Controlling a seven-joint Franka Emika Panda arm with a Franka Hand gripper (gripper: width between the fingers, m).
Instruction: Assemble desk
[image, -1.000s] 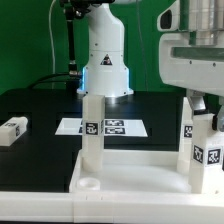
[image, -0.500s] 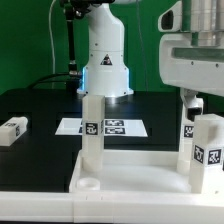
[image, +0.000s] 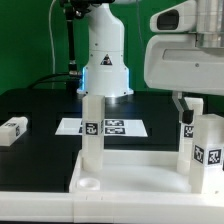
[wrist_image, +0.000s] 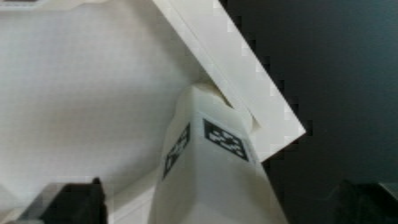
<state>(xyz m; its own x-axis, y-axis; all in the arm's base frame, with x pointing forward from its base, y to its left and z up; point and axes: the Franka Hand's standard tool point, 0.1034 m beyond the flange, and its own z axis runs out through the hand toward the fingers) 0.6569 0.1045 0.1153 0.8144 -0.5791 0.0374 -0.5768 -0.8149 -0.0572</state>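
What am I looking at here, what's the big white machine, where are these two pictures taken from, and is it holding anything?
The white machine is a robot arm building a small desk. One picture comes from a camera standing off the arm, the other from a camera on its wrist. The desk's tabletop lies upside down on the black table, with three legs standing in it; each leg is at a corner. A loose leg lies at the exterior view's left, the marker board behind. The gripper is open over a standing leg, holding nothing.

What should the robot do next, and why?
Probably lift clear and go for the loose leg lying on the table. The gripper is open above a standing leg, another leg already stands, and the tabletop shows an empty socket.
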